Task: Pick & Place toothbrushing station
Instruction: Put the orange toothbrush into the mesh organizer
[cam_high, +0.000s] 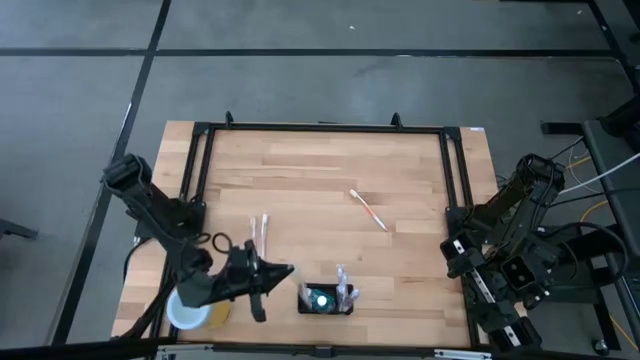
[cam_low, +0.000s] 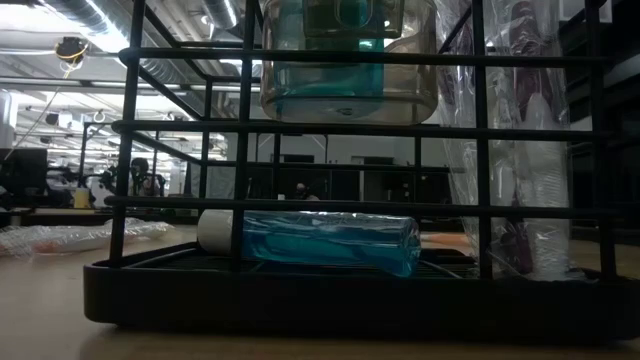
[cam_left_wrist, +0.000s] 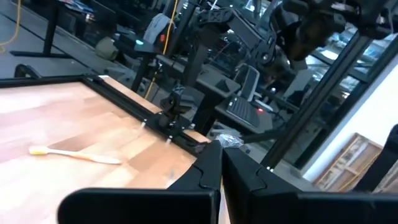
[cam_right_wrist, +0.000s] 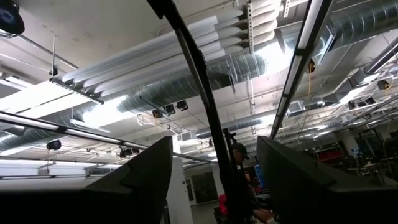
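- High view: small black rectangular holder box (cam_high: 326, 299) near bench's front edge, long axis left-right, just right of left gripper (cam_high: 268, 275), the nearer arm; right gripper (cam_high: 462, 252) parked at right edge.
- Left wrist view: jaws pressed together on a thin clear-wrapped item.
- Right wrist view: jaws wide, pointing at ceiling.

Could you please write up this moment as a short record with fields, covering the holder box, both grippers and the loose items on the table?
holder box: toothbrushing station, black, near the table's front edge, apart from both grippers
left gripper: left gripper, shut on a thin clear-wrapped item, just left of the station
right gripper: right gripper, open, parked off the table's right edge, pointing up at the ceiling
loose items: toothbrush mid-table; two wrapped items left of centre
cup: white-topped cup at the front left corner
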